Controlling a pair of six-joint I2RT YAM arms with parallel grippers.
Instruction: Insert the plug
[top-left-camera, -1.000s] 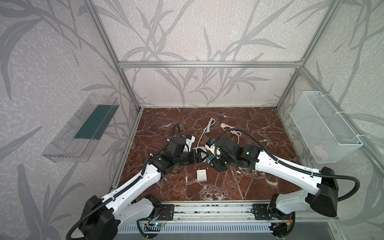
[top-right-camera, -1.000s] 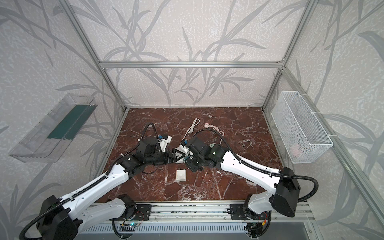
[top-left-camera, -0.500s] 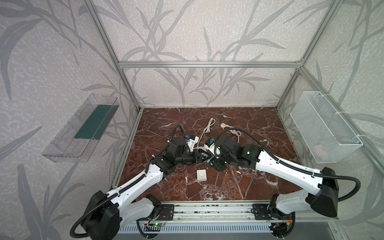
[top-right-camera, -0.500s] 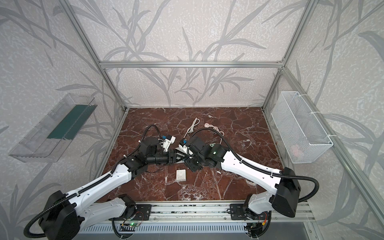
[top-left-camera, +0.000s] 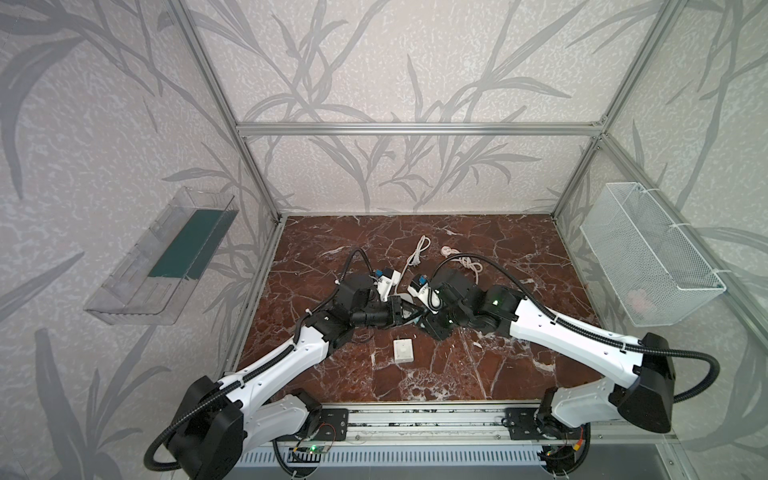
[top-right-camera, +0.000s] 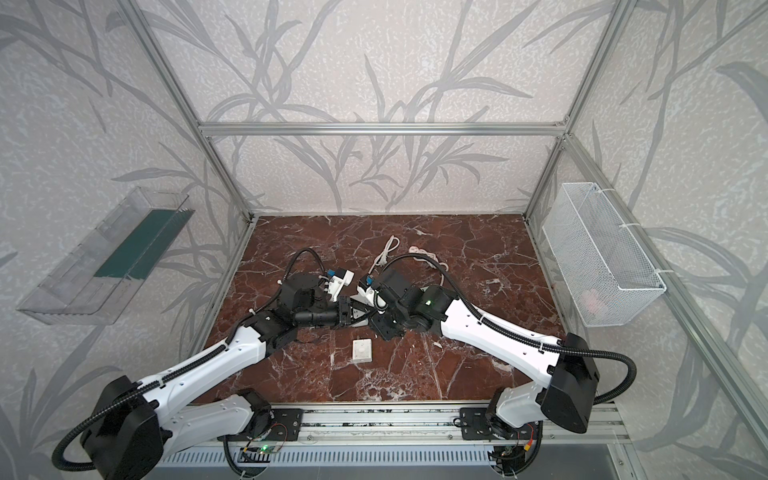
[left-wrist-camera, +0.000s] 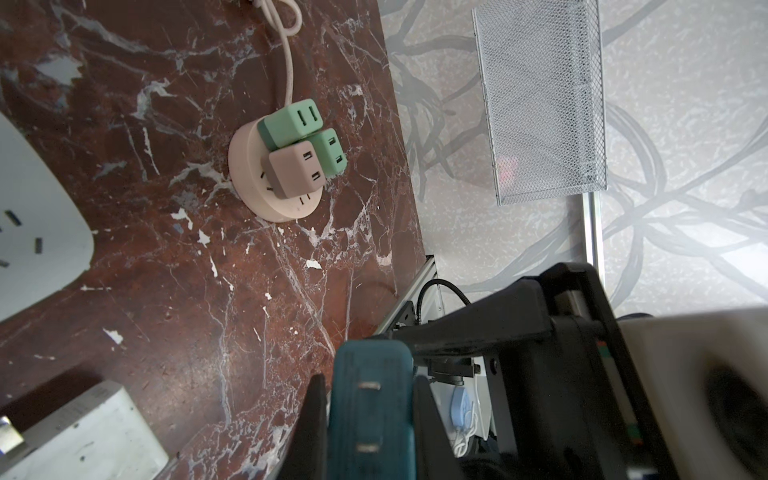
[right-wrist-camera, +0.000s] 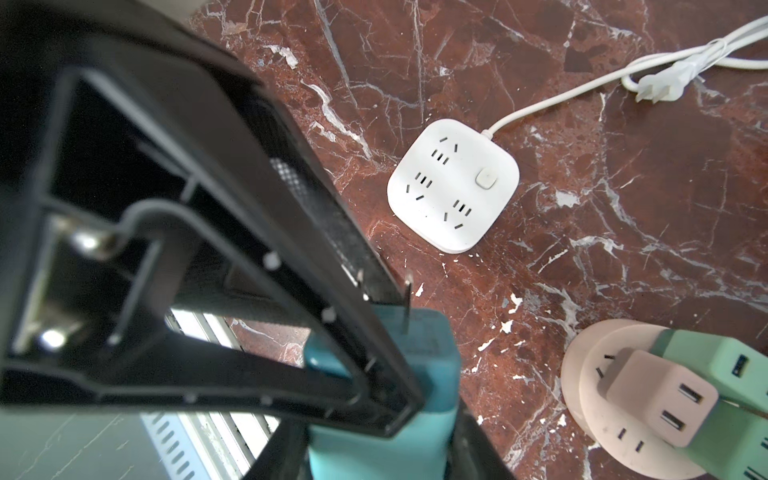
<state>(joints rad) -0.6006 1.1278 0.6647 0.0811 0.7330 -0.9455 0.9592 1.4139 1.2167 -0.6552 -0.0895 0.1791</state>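
Plug (left-wrist-camera: 370, 415), teal, pinched between closed left fingers (left-wrist-camera: 313, 428); right fingers (right-wrist-camera: 282, 457) clamp same plug; print on casing blurred, unreadable.

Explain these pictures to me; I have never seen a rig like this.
Two robot arms work at a marble-patterned table. Two pictures look down on everything from above; the other two come from cameras on the arms' wrists. On the table lie a white power strip, a round socket hub carrying green and pink adapters, and a small white box. The left claw and the right claw both grip one teal plug between them.
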